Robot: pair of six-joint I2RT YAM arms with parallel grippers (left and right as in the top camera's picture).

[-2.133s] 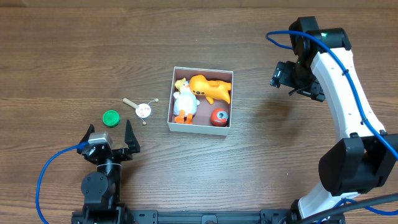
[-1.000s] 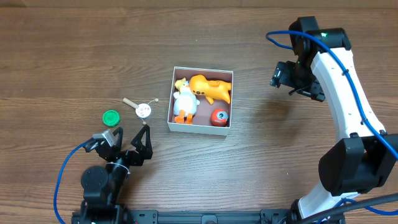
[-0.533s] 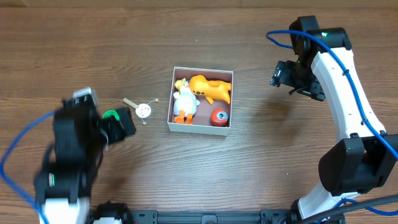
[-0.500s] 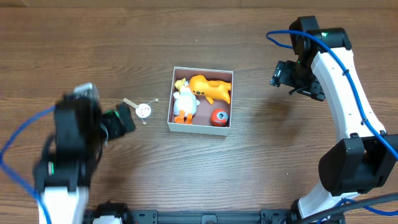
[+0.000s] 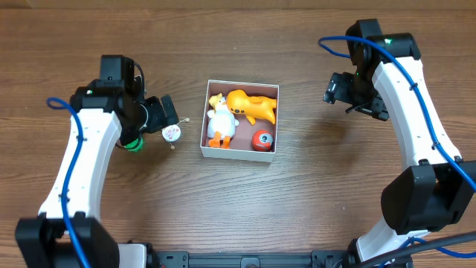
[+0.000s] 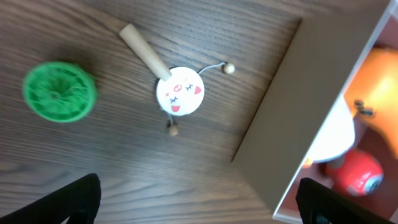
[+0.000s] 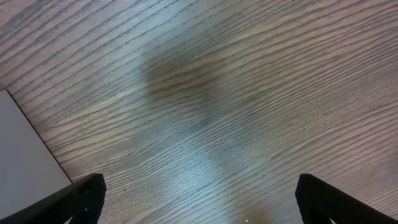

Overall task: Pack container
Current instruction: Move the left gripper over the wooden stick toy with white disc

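Left gripper (image 6: 199, 202) hangs wide open above the little pig drum (image 6: 180, 91) and green cap (image 6: 59, 91), left of the container (image 5: 238, 154). Right gripper (image 7: 199, 199) is spread open too, upper right of the overhead frame.

- The left arm (image 5: 83, 152) has swung up from the near table edge to the left of the container (image 5: 236, 154).
- Its left gripper (image 5: 160, 115), jaws spread, now hangs over the drum toy (image 5: 171, 132) beside the container.
- The arm now partly covers the green cap (image 5: 132, 144).
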